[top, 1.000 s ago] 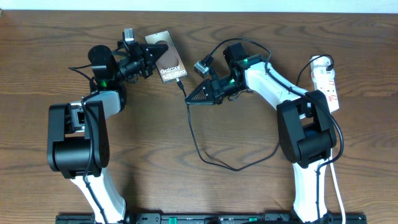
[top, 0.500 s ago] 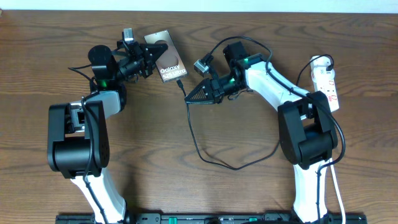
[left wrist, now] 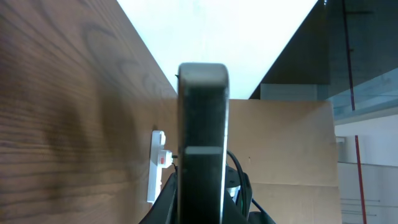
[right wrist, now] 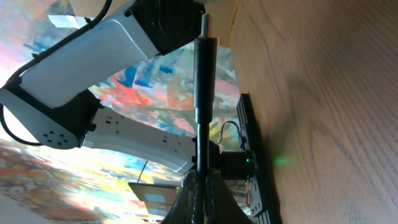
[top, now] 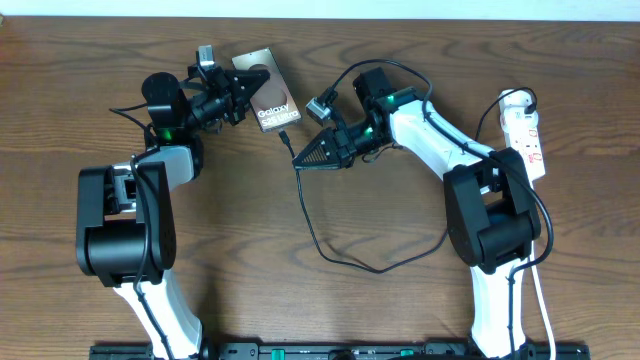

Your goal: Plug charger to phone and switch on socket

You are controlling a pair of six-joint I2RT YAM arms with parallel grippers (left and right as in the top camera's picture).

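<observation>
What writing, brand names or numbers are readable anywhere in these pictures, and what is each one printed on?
"Galaxy": white lettering on the phone, seen from overhead.
A smaller white line just under it on the phone: too small to read with certainty.
On the power strip: red marks only; any print is too small to read.
Both wrist views: no readable text.

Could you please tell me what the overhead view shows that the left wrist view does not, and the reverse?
Only overhead: the lettered face of the phone, and the right pincer shut on the charger, whose tip lies close by the phone's lower end. Only left wrist: the phone seen edge-on, clamped in the left pincer, with a cardboard panel beyond the table. Both: the phone, the white socket and the wooden table.
</observation>
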